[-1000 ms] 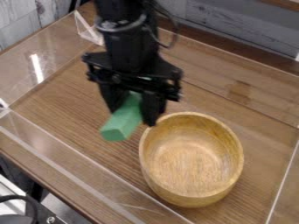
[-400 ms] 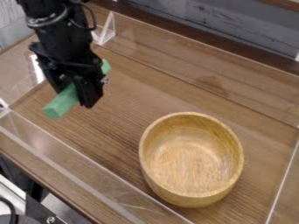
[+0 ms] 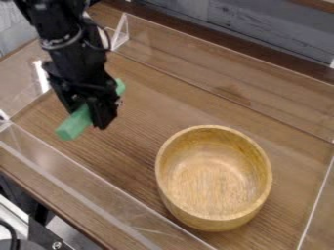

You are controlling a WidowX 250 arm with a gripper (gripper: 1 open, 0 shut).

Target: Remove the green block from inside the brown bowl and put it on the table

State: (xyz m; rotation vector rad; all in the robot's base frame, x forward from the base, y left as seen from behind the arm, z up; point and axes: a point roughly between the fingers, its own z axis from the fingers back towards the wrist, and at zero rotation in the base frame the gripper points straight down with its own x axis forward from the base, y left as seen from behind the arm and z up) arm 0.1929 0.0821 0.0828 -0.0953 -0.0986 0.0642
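My black gripper (image 3: 84, 115) points straight down at the left of the table (image 3: 196, 107), shut on the green block (image 3: 74, 124). The block hangs tilted, its lower end poking out to the lower left of the fingers, just above or at the wood; I cannot tell whether it touches. The brown bowl (image 3: 214, 178) sits at the lower right, empty, well apart from the gripper.
Low clear plastic walls (image 3: 78, 186) edge the table along the front and left. A small clear stand (image 3: 120, 32) rises at the back left behind the arm.
The gripper carried the green block from beside the bowl's left rim over to the left side of the table and lowered it; in the last half second it shifted only slightly.
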